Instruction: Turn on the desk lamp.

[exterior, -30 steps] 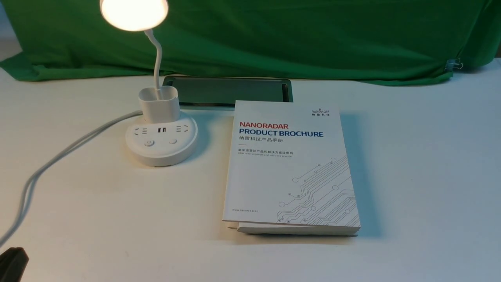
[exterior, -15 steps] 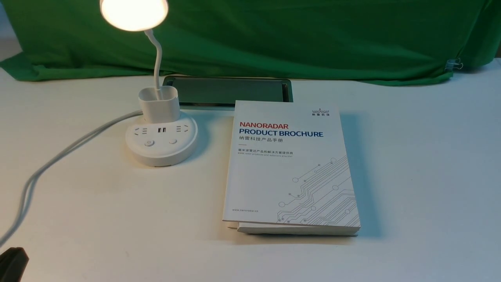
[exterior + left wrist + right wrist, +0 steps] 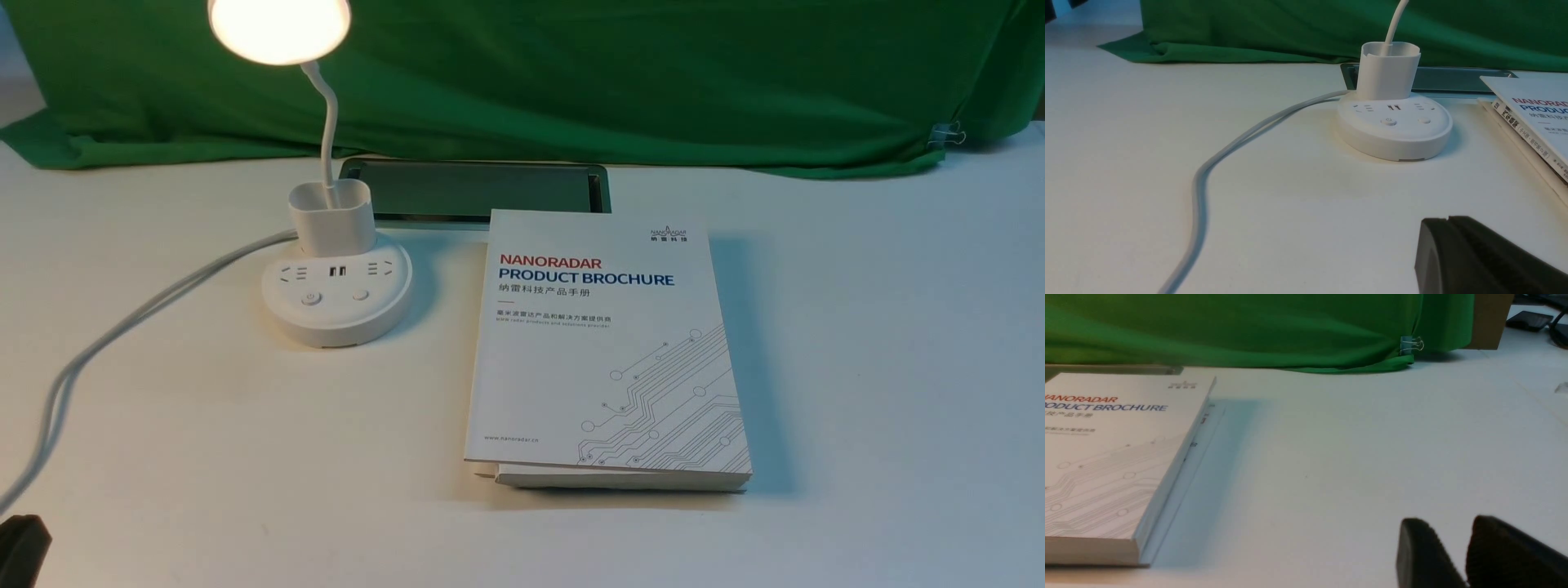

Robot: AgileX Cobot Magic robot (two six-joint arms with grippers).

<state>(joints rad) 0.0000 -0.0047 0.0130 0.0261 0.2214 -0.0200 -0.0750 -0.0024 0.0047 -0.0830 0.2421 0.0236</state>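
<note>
Left pincer (image 3: pixel 1448 218) keeping still, pressed shut, right pincer (image 3: pixel 1447 520) narrowly parted, desk lamp (image 3: pixel 330 131) upright.

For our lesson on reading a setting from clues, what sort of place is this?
Probably a workspace or test table set up like a desk: a lit desk lamp, a product brochure on top of other printed matter, and a green cloth hung behind as a backdrop.

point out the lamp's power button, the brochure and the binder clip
power button (image 3: pixel 311 299), front view, middle of its round top
brochure (image 3: pixel 604 367), front view, lower half of its cover
binder clip (image 3: pixel 1406 345), right wrist view, its flat body
</note>
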